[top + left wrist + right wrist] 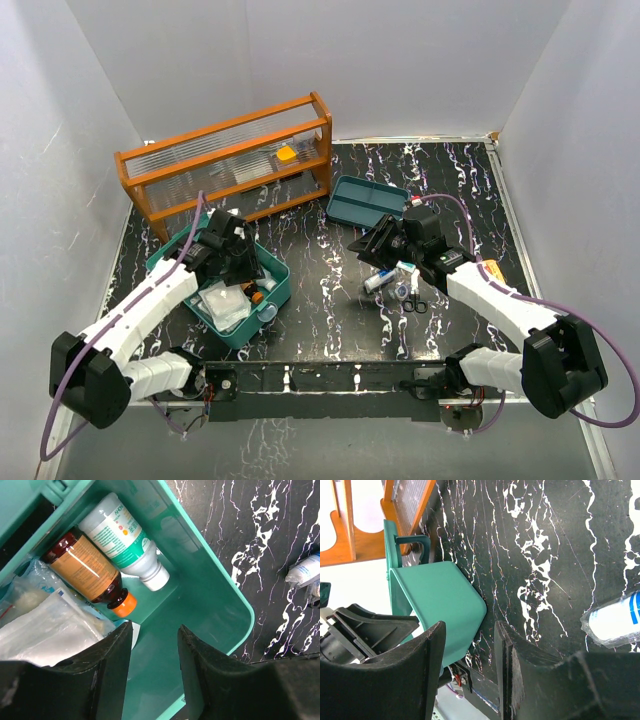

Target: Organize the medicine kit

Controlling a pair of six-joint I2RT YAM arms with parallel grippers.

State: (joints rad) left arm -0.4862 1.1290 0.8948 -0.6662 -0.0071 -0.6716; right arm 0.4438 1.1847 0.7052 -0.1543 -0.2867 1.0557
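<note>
Left gripper, jaws spread and empty, hovers over the medicine kit at the worktop's near left; right gripper, likewise spread, hangs nearby. Descending carelessly could jostle the packed bottles.

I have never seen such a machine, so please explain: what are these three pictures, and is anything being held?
Two robot arms stand at a table's edge. One picture looks down from above; the others come from cameras on each wrist. The left claw hangs over the open teal medicine kit, which holds a brown bottle, a white bottle and packets. The right claw hangs over the black table. Both are open and empty. A teal tray, a wooden rack and small scissors also lie there.
</note>
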